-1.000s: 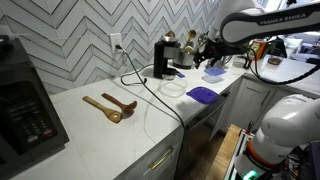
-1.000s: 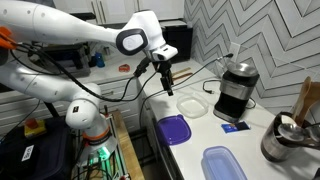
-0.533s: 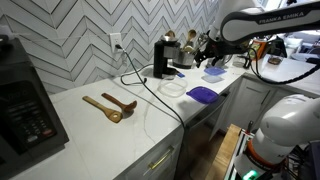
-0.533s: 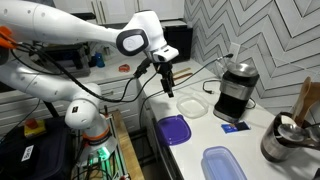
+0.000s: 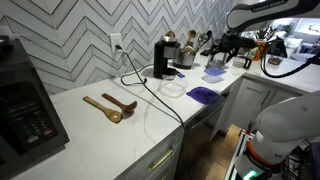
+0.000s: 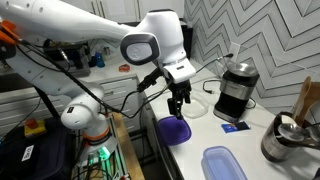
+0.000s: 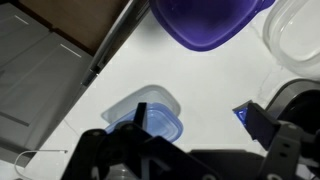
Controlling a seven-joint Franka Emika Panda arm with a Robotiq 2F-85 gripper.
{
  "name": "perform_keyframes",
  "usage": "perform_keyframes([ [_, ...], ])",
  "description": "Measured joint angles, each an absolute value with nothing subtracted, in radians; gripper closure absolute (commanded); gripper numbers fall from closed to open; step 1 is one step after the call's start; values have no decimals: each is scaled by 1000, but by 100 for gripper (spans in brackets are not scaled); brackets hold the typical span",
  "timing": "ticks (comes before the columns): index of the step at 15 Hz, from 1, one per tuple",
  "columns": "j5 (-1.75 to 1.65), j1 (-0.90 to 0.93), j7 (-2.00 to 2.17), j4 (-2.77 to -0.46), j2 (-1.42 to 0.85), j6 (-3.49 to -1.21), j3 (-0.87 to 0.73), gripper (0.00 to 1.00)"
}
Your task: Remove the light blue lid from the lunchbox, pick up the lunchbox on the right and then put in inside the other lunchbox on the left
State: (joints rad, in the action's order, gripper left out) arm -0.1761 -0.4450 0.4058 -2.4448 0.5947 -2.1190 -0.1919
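The light blue lid (image 5: 214, 72) (image 6: 222, 163) (image 7: 145, 120) lies flat near the counter's front edge, and in the wrist view it seems to cap a shallow box. A larger purple flat piece (image 5: 203, 94) (image 6: 174, 130) (image 7: 205, 20) lies beside it. A clear lunchbox (image 5: 172, 88) (image 6: 195, 105) (image 7: 295, 25) stands by the coffee machine. My gripper (image 5: 222, 48) (image 6: 178, 104) (image 7: 197, 125) is open and empty. It hovers above the counter between the purple piece and the light blue lid, touching neither.
A black coffee machine (image 5: 163, 58) (image 6: 235, 85) with trailing cables stands at the wall. A small blue item (image 6: 230, 126) (image 7: 243, 113) lies near it. Wooden spoons (image 5: 110, 106) and a microwave (image 5: 25, 105) are further along. A metal pot (image 6: 285, 140) stands at the end of the counter.
The arm has swung away from above the clear lunchbox, over the purple piece toward the light blue lid. The gripper is still empty.
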Motion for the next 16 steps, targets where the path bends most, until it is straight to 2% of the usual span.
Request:
perform_keyframes([
  [11,-22,-471,238,-2232,299,-2131,-416,0],
  [16,15,-467,197,-2212,272,-2154,-435,0],
])
